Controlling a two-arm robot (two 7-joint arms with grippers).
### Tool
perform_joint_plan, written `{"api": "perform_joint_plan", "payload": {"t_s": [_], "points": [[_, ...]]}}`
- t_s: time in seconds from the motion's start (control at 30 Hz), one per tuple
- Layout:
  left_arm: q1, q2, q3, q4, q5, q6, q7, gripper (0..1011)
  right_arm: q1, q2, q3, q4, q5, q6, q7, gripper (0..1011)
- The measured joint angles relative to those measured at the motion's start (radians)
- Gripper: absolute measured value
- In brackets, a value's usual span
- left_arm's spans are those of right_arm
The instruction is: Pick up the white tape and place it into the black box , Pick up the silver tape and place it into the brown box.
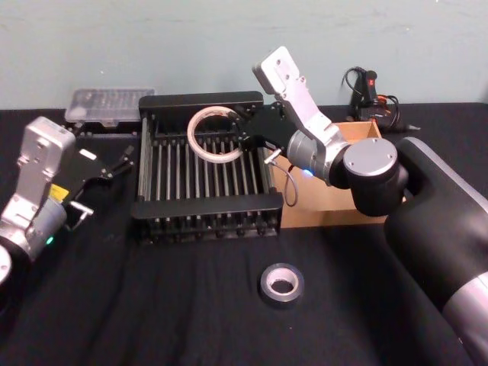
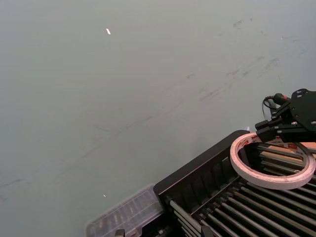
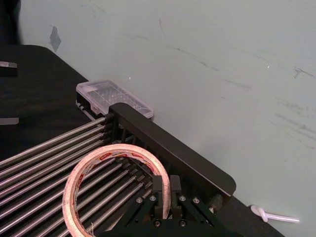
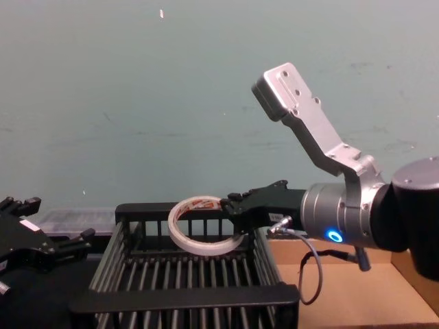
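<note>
Black box (image 1: 202, 207) mid-table; brown box (image 1: 335, 206) touching its right side. Right gripper (image 4: 230, 209) over black box's far end, fingers clamped on white tape (image 4: 199, 225) rim — ring held above bars. Release risk: thin ring may land on edge, wedge between bars. Left gripper (image 1: 103, 187) idle left, fingers apart. Silver tape (image 1: 280, 284) flat on table, near side — untouched.

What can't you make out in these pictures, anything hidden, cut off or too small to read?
- Brown box: head view, the right arm covers much of its floor, contents unclear.
- White tape: right wrist view, its near edge is cut off by the frame; the red print is too small to read.
- Silver tape: head view, too small to tell any surface detail.
- Left tool: head view, parked left of the black box; finger gap unclear.
- Clear plastic case: contents blurred.
</note>
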State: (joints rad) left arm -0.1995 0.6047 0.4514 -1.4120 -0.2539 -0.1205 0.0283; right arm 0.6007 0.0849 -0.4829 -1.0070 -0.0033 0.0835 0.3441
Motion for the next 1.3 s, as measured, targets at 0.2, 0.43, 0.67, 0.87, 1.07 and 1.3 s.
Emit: {"api": "perform_joint_plan", "payload": {"t_s": [0.2, 0.43, 0.67, 0.87, 1.07, 1.3], "points": [[0.000, 0.000, 0.000, 0.000, 0.000, 0.000, 0.000, 1001, -0.001, 0.001, 0.001, -0.003, 0.001, 0.001, 0.000, 218], [0.000, 0.000, 0.000, 0.000, 0.000, 0.000, 0.000, 1001, -0.002, 0.001, 0.002, -0.005, 0.003, 0.003, 0.000, 410], [0.000, 0.000, 0.000, 0.000, 0.000, 0.000, 0.000, 1001, -0.003, 0.002, 0.003, -0.006, 0.004, 0.003, 0.000, 654], [0.000, 0.000, 0.000, 0.000, 0.000, 0.000, 0.000, 1001, -0.003, 0.002, 0.003, -0.007, 0.005, 0.004, 0.000, 821], [0.000, 0.000, 0.000, 0.000, 0.000, 0.000, 0.000, 1002, -0.003, 0.002, 0.003, -0.007, 0.005, 0.004, 0.000, 1002], [0.000, 0.000, 0.000, 0.000, 0.000, 0.000, 0.000, 1001, -0.020, 0.020, 0.016, -0.040, 0.013, 0.012, 0.007, 1000]]}}
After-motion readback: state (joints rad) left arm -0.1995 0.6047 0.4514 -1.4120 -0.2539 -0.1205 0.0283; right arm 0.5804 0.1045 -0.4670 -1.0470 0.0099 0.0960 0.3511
